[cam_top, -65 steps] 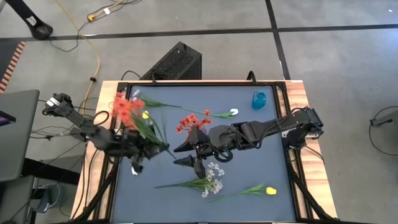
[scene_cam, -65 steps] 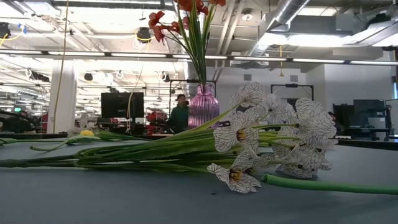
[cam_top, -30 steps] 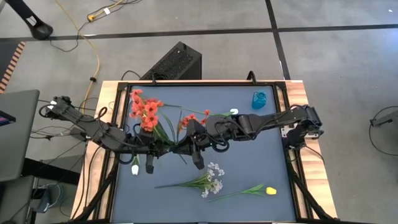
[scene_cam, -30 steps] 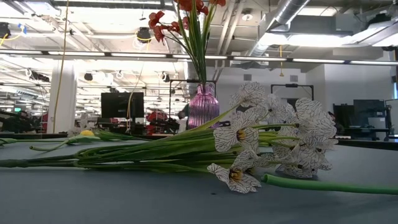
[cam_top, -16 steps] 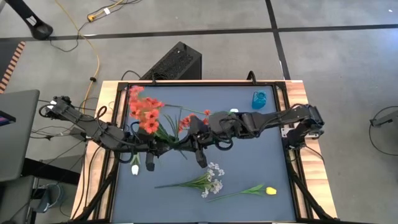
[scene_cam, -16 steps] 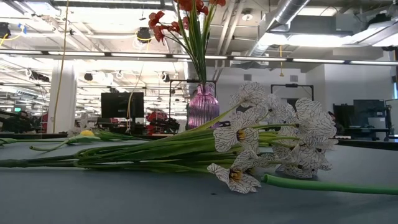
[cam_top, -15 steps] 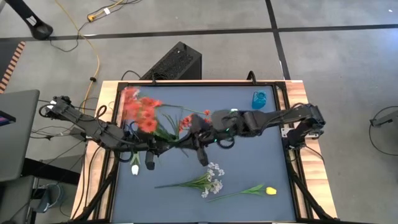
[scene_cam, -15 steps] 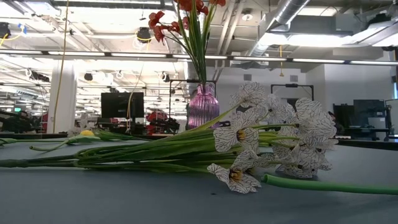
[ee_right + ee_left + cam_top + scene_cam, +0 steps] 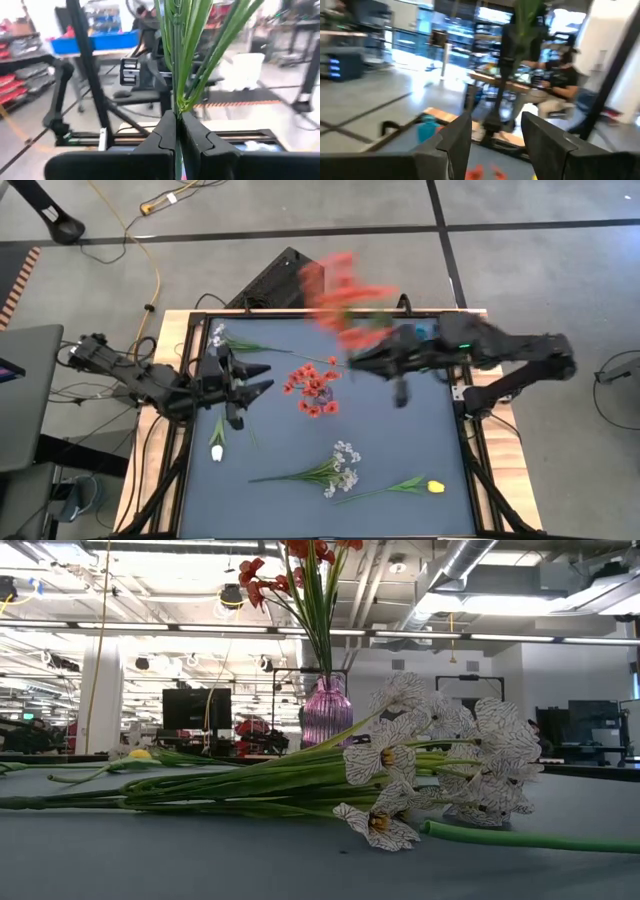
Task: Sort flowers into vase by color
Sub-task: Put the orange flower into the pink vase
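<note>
The blue table carries a pink vase already holding red blossoms, a white-lilac spray, a yellow tulip, and a white tulip near the left edge. Above its far side the right gripper has its fingers pressed together on the green stems of a red bunch, blurred over the table's far edge. The left gripper hovers over the table's left part, fingers spread wide and empty; beyond it a seated person works at a desk.
</note>
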Available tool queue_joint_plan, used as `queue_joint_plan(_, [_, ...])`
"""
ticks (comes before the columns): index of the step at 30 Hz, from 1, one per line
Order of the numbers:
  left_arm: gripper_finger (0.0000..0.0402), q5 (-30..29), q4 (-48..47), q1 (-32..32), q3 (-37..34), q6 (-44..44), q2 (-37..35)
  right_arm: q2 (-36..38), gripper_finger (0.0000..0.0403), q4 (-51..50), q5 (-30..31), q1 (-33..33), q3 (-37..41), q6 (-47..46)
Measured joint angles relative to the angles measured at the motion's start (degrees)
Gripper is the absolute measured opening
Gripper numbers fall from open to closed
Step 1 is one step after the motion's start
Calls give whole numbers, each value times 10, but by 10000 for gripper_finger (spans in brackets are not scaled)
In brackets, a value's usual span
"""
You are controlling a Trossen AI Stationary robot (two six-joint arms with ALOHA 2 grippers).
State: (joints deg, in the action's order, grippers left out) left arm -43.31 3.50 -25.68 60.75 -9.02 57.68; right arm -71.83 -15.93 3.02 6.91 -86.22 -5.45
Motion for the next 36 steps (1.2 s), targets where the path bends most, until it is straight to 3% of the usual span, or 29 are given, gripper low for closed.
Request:
queue_joint_plan(2, [162,-19,-15,9,0,5,-2,52,32,31,11,-15,68,-8])
queue_joint_plan(8, [162,-37,-60,54,-12,-17,1,156,32,256,26,-66,298,-58])
queue_joint_plan(16, [162,-21,-73,108,-56,-69,0,140,32,522,53,-127,513,-150])
queue_joint_plan(23, [162,45,-126,162,-59,-76,-17,34,32,727,139,-126,580,-191])
queue_joint_plan(27, [162,85,-166,176,-59,-77,-52,-50,32,801,150,-118,578,-253])
queue_joint_plan(32, [162,85,-214,177,-59,-78,-105,-147,32,895,183,-86,558,-247])
queue_joint_plan(36, [162,85,-241,176,-59,-93,-134,-191,32,897,226,-62,547,-247])
